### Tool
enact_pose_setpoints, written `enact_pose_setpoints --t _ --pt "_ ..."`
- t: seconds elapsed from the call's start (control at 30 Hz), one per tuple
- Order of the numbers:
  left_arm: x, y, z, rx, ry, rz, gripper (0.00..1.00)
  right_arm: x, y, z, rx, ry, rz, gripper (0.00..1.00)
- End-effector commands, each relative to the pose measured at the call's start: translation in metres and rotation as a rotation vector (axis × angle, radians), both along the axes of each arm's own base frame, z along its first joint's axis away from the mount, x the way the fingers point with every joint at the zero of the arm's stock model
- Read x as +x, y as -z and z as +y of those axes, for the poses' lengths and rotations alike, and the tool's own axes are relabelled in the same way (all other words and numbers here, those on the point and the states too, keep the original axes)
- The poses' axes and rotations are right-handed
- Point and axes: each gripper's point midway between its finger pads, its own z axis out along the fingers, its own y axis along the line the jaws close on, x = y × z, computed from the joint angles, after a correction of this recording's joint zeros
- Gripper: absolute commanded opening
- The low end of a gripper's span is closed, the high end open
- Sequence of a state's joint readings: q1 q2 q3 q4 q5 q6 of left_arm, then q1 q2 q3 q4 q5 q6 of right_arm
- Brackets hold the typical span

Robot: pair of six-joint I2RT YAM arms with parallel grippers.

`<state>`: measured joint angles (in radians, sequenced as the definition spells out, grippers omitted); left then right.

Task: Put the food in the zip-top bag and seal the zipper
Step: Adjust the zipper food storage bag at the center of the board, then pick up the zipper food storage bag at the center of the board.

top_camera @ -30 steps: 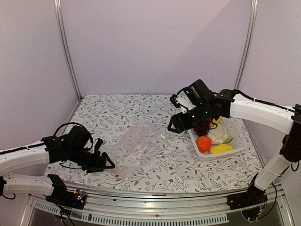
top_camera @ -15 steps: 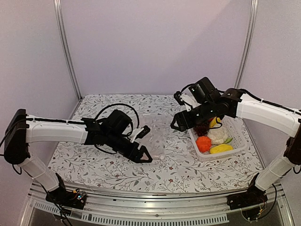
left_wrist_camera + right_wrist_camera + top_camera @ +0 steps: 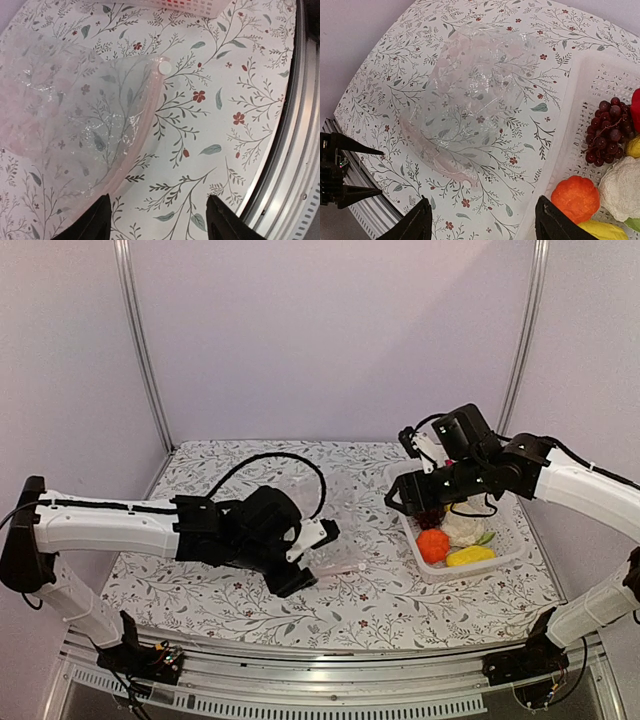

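The clear zip-top bag [image 3: 338, 512] lies crumpled and empty on the flowered table; it also shows in the left wrist view [image 3: 70, 110] and the right wrist view [image 3: 475, 90]. Its zipper strip [image 3: 144, 127] curves along the mouth edge, which lies flat. My left gripper [image 3: 312, 558] is open and empty well above the table at the bag's near edge [image 3: 160, 222]. The food lies in the white mesh basket [image 3: 515, 532]: grapes [image 3: 605, 131], orange fruit [image 3: 575, 197], cauliflower [image 3: 622, 187], a yellow piece [image 3: 606, 231], red pepper [image 3: 636, 107]. My right gripper [image 3: 405, 508] is open and empty, in the air between the bag and the basket [image 3: 482, 225].
The metal rail of the table's front edge [image 3: 295, 150] runs close by my left gripper. The left gripper's black fingers [image 3: 355, 147] show at the left of the right wrist view. Booth walls and posts stand behind the table.
My left arm has swung in from the far left to the bag's near edge. The bag has shifted and bunched toward the right. My right gripper has moved right, toward the basket.
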<state>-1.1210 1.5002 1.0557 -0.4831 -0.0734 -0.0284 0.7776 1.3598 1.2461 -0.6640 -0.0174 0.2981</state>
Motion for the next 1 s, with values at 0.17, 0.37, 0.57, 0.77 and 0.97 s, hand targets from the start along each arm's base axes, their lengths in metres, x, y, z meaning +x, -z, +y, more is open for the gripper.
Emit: enact_pose_setpoints --t 0.17,0.37,0.57,0.77,0.97 --pt "0.029 0.028 0.018 0.25 0.045 -0.347 0.64 0.003 -0.005 -0.011 0.004 0.05 -0.026 0.69" --pt "0.03 0.061 0.011 0.308 0.113 -0.368 0.67 0.0 -0.01 -0.012 0.013 0.048 -0.021 0.69" --pt "0.053 0.068 0.007 0.364 0.044 -0.492 0.64 0.0 -0.014 -0.013 0.011 0.046 -0.019 0.69" --pt "0.077 0.073 0.0 0.415 -0.014 -0.607 0.51 0.0 -0.014 -0.015 0.008 0.05 -0.012 0.69" --pt "0.092 0.055 -0.009 0.416 -0.07 -0.656 0.21 0.0 -0.02 -0.015 0.013 0.054 -0.011 0.69"
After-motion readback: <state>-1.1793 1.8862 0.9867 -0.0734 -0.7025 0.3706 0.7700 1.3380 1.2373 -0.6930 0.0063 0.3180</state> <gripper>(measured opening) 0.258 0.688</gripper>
